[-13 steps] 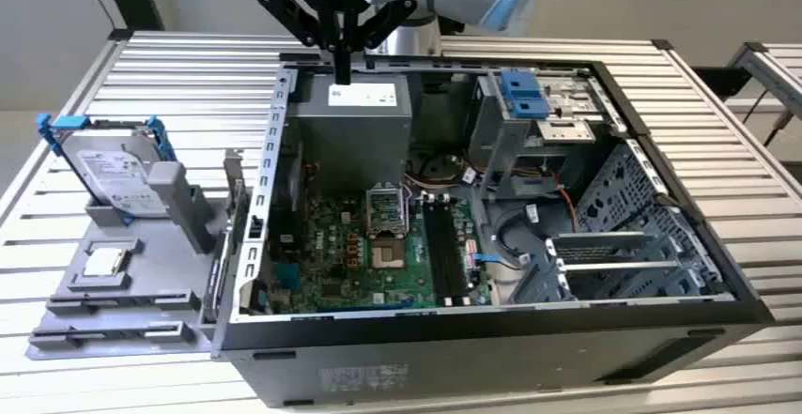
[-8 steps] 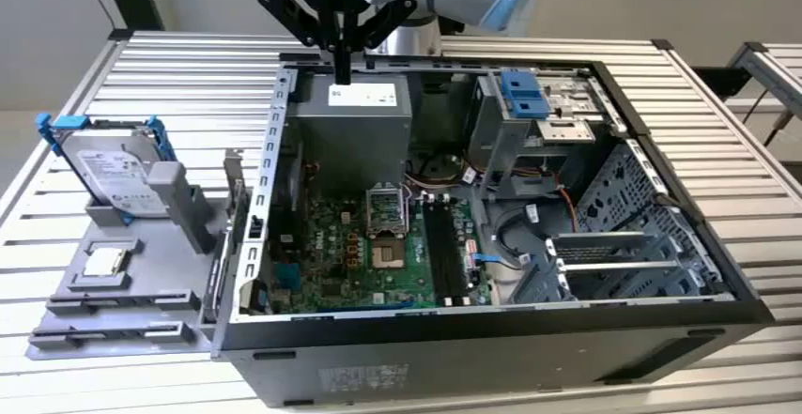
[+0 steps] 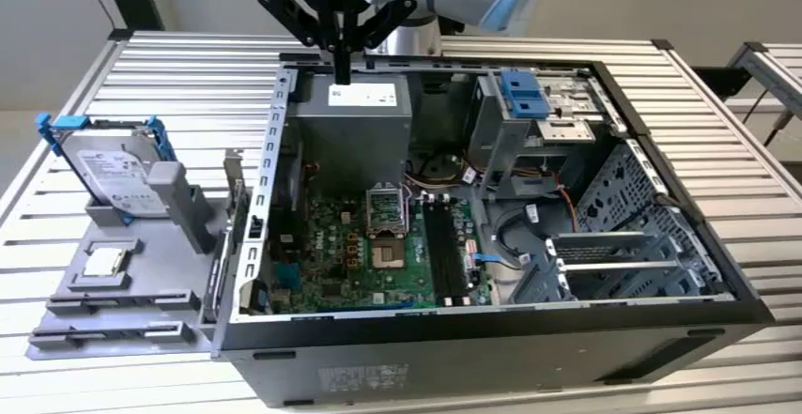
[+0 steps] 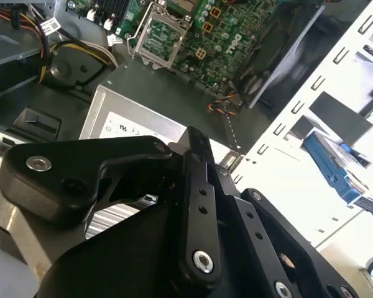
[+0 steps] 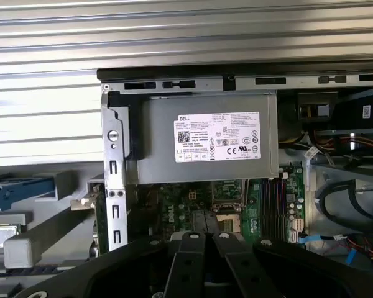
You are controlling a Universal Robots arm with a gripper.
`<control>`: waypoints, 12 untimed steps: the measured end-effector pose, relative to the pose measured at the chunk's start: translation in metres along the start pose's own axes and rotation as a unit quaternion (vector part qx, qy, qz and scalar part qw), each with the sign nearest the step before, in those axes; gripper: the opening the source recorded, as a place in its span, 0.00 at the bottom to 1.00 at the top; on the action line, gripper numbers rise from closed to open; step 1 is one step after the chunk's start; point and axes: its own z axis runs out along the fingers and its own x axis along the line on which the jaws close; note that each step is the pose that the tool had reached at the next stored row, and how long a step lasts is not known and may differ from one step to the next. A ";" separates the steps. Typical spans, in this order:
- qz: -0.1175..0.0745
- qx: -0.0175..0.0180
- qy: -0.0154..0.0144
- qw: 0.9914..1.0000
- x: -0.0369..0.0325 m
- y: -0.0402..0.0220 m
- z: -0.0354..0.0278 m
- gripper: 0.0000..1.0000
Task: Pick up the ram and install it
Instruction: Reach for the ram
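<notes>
The exterior view looks down on the open black computer case (image 3: 527, 334) from the end opposite its grey metal power supply box (image 3: 357, 123). The first wrist view faces down above that box; the second wrist view, closer, slants across it. All share the box and the green motherboard (image 3: 338, 264).

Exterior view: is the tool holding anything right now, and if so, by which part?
No, it holds nothing. The tool hangs just above the power supply, and its closed fingers are in plain view with nothing between them.
</notes>
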 end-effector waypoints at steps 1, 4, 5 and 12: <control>0.000 0.000 0.000 1.000 0.0009 -0.0001 -0.0001 0.00; 0.000 0.000 0.000 1.000 0.0050 -0.0004 -0.0001 0.00; 0.000 0.000 0.000 1.000 0.0066 -0.0005 -0.0002 0.00; 0.000 0.000 0.000 1.000 0.0179 -0.0013 -0.0003 0.00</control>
